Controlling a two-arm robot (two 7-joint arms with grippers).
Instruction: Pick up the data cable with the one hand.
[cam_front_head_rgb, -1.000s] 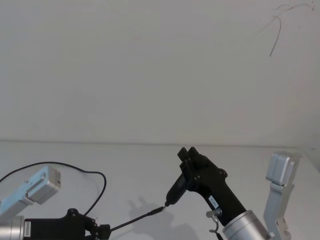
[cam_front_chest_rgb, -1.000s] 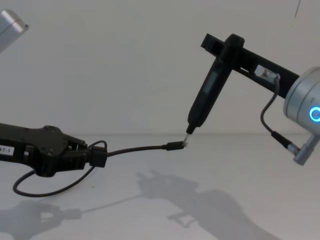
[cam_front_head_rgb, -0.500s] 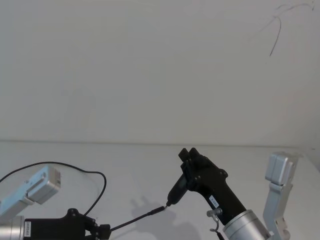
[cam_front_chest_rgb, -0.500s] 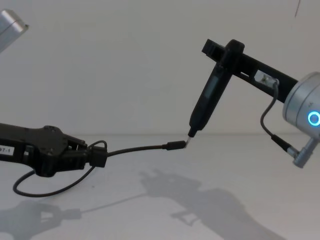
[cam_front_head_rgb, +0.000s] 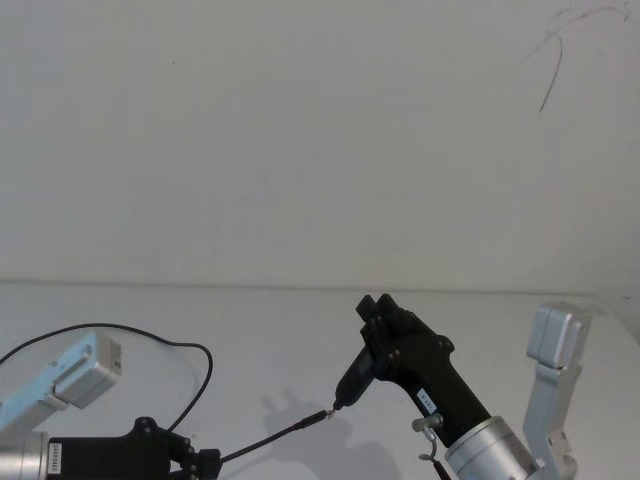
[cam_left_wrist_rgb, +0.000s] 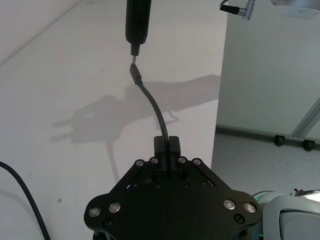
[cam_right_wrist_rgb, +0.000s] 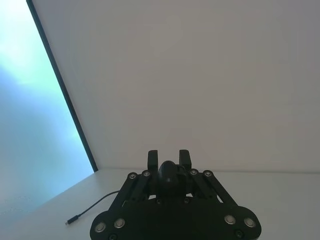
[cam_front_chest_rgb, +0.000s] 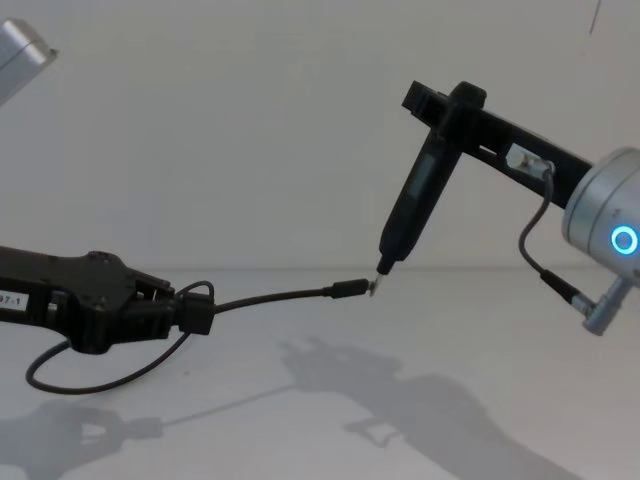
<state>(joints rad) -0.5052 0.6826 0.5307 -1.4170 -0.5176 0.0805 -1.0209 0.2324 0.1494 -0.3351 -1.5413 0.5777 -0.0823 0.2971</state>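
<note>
The data cable (cam_front_chest_rgb: 270, 297) was held clamped in the left tool (cam_front_chest_rgb: 190, 312) low over the white bench (cam_front_chest_rgb: 330, 400), its plug (cam_front_chest_rgb: 348, 291) jutting out in the air. The right tool (cam_front_chest_rgb: 455, 105) was closed on a slim black pen-like device (cam_front_chest_rgb: 410, 205), whose tip was poised at the plug.

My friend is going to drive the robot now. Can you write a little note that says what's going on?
Left gripper: shut on the data cable, holding it up off the white table.
Right gripper: shut on a slim black tool, its tip right at the cable's plug.
Done: cable picked up with one hand; its loose loop trails behind the left gripper.
Left: judging by the pose, bring plug and tool tip together.
</note>
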